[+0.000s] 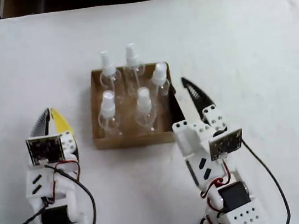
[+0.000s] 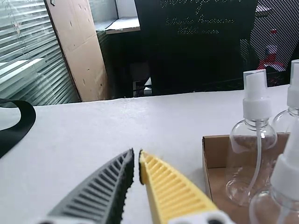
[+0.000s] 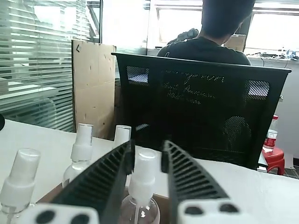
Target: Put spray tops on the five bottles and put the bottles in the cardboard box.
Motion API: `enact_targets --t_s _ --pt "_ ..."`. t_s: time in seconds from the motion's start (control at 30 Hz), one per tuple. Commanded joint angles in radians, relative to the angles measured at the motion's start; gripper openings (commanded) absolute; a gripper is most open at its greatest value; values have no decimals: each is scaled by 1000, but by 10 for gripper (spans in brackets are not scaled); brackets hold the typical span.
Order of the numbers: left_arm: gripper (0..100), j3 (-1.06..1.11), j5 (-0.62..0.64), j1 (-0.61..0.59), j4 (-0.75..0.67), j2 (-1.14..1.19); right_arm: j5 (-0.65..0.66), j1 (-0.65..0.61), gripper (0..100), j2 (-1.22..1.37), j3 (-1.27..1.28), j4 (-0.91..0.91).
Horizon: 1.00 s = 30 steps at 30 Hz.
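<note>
The cardboard box (image 1: 95, 111) sits mid-table, and several clear bottles (image 1: 145, 108) with white spray tops stand upright inside it. My left gripper (image 1: 49, 111) rests on the table to the left of the box. Its black and yellow fingers are shut with nothing between them, and its tip (image 2: 136, 161) points past the box (image 2: 216, 151) and a bottle (image 2: 254, 140). My right gripper (image 1: 177, 84) is at the box's right side, open, with one finger along the box wall. Its fingers (image 3: 147, 145) frame a bottle (image 3: 140, 186) standing farther off, without touching it.
The white table (image 1: 238, 32) has free room left, right and behind the box. A black mesh chair (image 3: 210, 121) and a board (image 2: 77, 46) stand beyond the far edge. A black curved object (image 2: 14, 123) lies at the table's left.
</note>
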Motion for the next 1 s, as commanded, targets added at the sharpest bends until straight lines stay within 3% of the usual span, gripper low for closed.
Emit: enact_targets --t_s 0.0,0.27,0.37,0.47,0.57,0.97 --pt "24 -3 -9 -7 -28 -10 0 10 72 1 8 5" --pt "24 -3 -9 -7 -28 -10 -2 10 193 1 8 5" --pt "24 -3 -9 -7 -28 -10 0 10 144 7 8 7" --pt "24 -3 -9 -7 -28 -10 2 10 2 1 8 7" --pt "24 -3 -9 -7 -28 -10 2 10 63 4 8 7" --pt "24 -3 -9 -7 -28 -10 2 117 25 1 8 5"
